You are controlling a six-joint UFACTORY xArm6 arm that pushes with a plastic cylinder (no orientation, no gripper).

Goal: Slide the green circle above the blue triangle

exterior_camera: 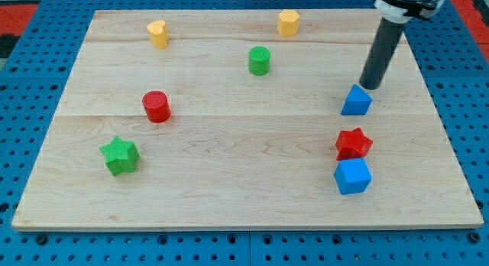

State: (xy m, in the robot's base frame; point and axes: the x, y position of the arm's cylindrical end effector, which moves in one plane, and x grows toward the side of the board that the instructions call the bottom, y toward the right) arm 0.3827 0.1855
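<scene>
My tip (370, 85) sits just above the blue triangular block (356, 101) on the wooden surface (229, 167); green round block (259, 60) well to triangle's upper left. No fingers on rod.

The table top (229, 167) is pale wood, planks joined side by side, with fine grain and a smooth, matt finish. Around it lies a blue pegboard (23, 75), dotted with dark holes, faintly glossy. The rod above my tip (370, 86) looks dark and matt, perhaps rubber or plastic. The green circle (260, 60) and green star (120, 156) show a ribbed, rough texture; the blue triangle (356, 101), blue cube (352, 176) and red cylinder (156, 107) look like smoother matt plastic.
</scene>
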